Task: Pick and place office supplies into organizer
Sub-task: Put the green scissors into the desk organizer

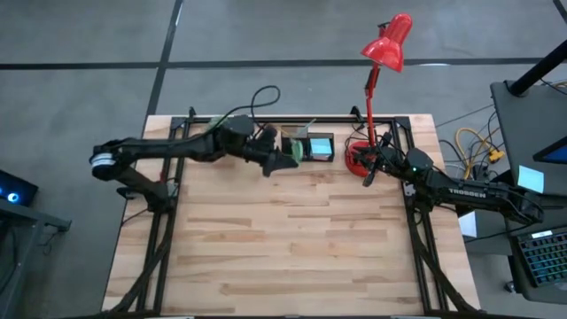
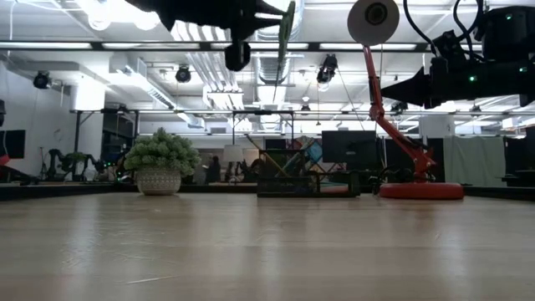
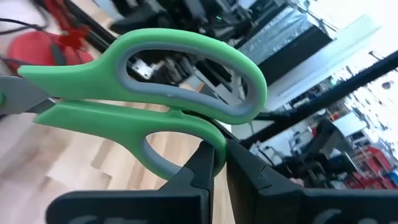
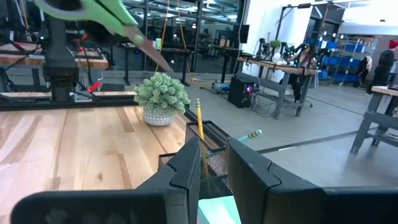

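My left gripper (image 1: 280, 160) is shut on green-handled scissors (image 3: 155, 106), high above the table beside the black mesh organizer (image 1: 312, 146). The scissors also show in the right wrist view (image 4: 99, 15), their blades slanting down toward the organizer. The organizer (image 4: 208, 140) holds a yellow pencil (image 4: 200, 134), a teal pen (image 4: 249, 135) and light-blue sticky notes (image 1: 318, 146). My right gripper (image 1: 370, 173) is slightly open and empty, in the air by the red lamp's base (image 1: 357, 158). My left gripper pinches the rim of the scissors' smaller finger loop (image 3: 214, 148) between its two fingers, at the handle end. The fingers lie across the handle. The scissors are lifted clear of the table, their blades (image 3: 18, 102) reaching away from the fingers.
A red desk lamp (image 1: 386, 42) stands at the far right of the table, its base (image 2: 422, 191) right of the organizer (image 2: 292, 176). A small potted plant (image 2: 159, 163) stands left of the organizer. The near part of the wooden table (image 1: 292, 248) is bare wood.
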